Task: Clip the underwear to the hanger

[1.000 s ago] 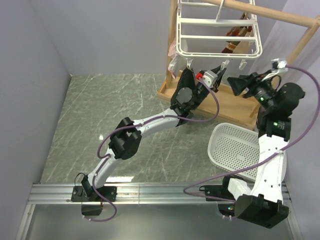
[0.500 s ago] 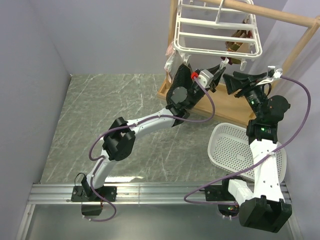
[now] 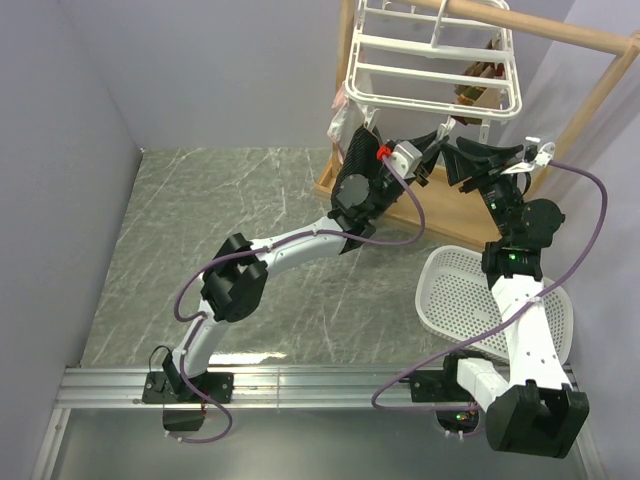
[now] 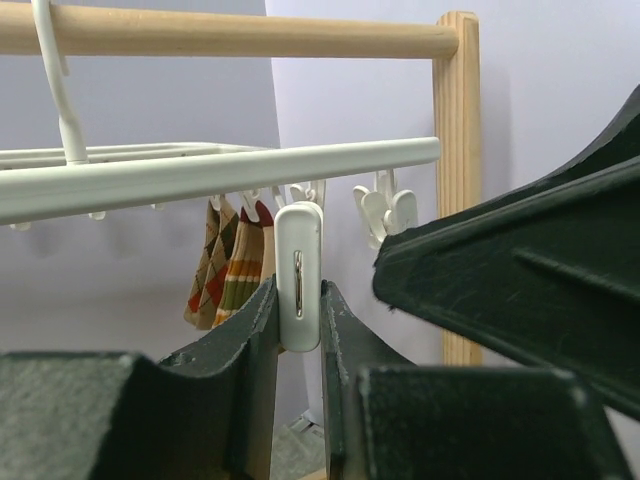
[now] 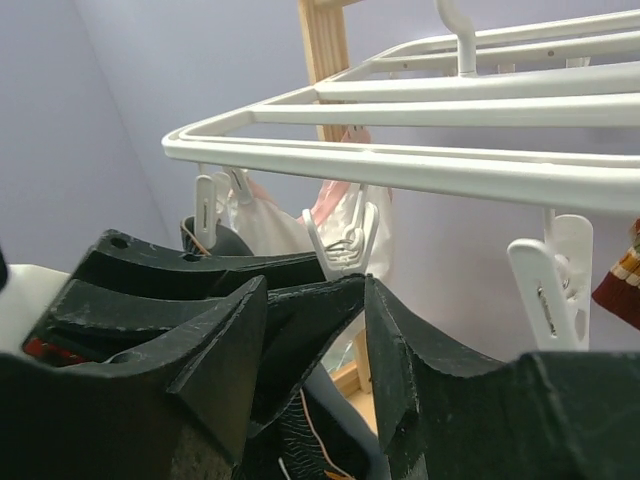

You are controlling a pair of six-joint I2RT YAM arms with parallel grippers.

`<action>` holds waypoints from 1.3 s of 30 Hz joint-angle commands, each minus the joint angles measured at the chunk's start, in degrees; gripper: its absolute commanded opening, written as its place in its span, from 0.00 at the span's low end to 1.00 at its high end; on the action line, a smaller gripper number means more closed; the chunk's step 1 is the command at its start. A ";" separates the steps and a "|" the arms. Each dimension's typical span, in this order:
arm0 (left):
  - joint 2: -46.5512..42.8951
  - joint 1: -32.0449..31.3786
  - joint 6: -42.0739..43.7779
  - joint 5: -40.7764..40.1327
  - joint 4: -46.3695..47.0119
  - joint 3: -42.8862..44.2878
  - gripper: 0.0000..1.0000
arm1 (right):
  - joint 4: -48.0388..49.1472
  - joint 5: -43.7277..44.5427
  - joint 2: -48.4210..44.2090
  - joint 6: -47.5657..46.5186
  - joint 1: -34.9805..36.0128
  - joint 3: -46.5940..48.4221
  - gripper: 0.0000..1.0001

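The white hanger (image 3: pixel 430 75) hangs from a wooden rail. The black underwear (image 3: pixel 358 150) with orange trim dangles from a clip at the hanger's front left corner. My left gripper (image 3: pixel 443 135) is raised under the front bar and is shut on a white clip (image 4: pixel 298 270), pinched between its jaws (image 4: pixel 298 300). In the right wrist view that clip (image 5: pixel 345 240) is spread open. My right gripper (image 3: pixel 458 158) is right beside it, jaws apart (image 5: pixel 315 290). Black fabric (image 5: pixel 300 440) lies low between my right fingers; I cannot tell whether it touches them.
The light wooden frame (image 3: pixel 590 40) and its tray base (image 3: pixel 450 215) stand behind the grippers. A white perforated basket (image 3: pixel 470 295) lies at the right. A brown patterned item (image 4: pixel 225 260) and a whitish pouch (image 3: pixel 343 100) hang from other clips. Further clips (image 5: pixel 545 290) hang along the front bar.
My right gripper has swung up and left, close against the left gripper under the rack. The left gripper has risen a little to the clip. The rack has shifted slightly.
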 commanded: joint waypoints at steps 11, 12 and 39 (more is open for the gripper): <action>-5.17 -0.70 -0.83 6.19 3.98 -3.30 0.00 | 12.02 3.57 3.40 -4.99 3.68 -1.08 0.52; -5.26 -0.70 -0.83 6.28 4.06 -3.48 0.00 | 12.37 3.48 3.66 -5.17 3.86 -1.00 0.52; -6.66 -0.70 -0.39 9.01 4.50 -6.47 0.00 | 12.03 4.10 9.29 -6.93 6.58 3.40 0.51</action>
